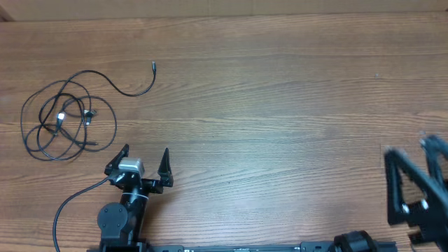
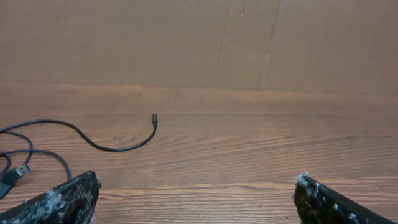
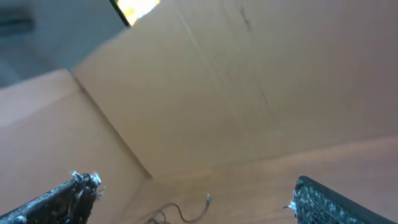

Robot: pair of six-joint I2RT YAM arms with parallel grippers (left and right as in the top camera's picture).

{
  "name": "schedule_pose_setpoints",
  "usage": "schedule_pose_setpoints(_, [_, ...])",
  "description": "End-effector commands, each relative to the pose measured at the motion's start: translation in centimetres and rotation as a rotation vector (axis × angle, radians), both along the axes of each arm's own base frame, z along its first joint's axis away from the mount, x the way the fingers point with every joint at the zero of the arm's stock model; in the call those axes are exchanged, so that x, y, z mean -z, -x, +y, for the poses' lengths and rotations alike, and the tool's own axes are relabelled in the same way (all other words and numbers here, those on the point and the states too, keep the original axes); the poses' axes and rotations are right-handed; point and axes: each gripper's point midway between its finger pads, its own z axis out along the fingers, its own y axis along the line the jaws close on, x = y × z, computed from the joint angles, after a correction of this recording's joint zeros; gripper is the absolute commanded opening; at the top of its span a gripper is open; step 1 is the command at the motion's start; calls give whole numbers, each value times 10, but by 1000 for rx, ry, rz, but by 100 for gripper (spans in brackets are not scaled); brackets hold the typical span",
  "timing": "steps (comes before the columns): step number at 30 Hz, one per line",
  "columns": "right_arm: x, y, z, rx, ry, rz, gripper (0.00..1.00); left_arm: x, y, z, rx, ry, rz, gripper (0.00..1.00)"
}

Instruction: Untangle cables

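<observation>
Cables (image 1: 61, 117): full tangle overhead, mere edge at left wrist

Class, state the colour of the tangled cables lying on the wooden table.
The cables are black, with a silvery plug; clearest in the overhead view.

A: Overhead light?
B: Even, warm, fairly bright. Pale sheen across the mid tabletop (image 1: 280, 84), shadows soft and faint. Right tool (image 1: 406, 145) is motion-smeared at the frame edge.
A: Wrist views?
B: Left wrist is sharp and evenly lit, left tool (image 2: 198, 179) near-black at the bottom. Right wrist is soft and smeared throughout, with a blown-out yellow patch (image 3: 134, 9) top left.
</observation>
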Motion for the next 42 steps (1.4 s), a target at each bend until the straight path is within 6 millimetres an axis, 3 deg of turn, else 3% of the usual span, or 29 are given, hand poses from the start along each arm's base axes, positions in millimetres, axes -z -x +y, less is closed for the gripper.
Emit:
schedule_pose_setpoints(1, [22, -13, 3, -2, 18, 96, 100, 0, 0, -1, 4, -17, -7, 100])
schedule_pose_setpoints(5, [50, -8, 1, 3, 39, 204, 100, 0, 0, -1, 4, -17, -7, 100])
schedule_pose_setpoints(13, [134, 5, -4, 22, 77, 423, 100, 0, 0, -1, 4, -16, -7, 100])
schedule_pose_setpoints(17, [175, 11, -5, 21, 86, 473, 100, 0, 0, -1, 4, -16, -6, 100])
schedule_pose_setpoints(22, [205, 11, -5, 22, 84, 461, 100, 0, 0, -1, 4, -17, -7, 99])
schedule_pose_setpoints(28, [214, 0, -2, 23, 4, 384, 100, 0, 0, -1, 4, -16, -6, 100])
schedule_pose_setpoints(33, [196, -15, 0, 19, -37, 183, 100, 0, 0, -1, 4, -17, -7, 99])
schedule_pose_setpoints(42, [168, -50, 7, 37, 83, -313, 100, 0, 0, -1, 4, -17, -7, 99])
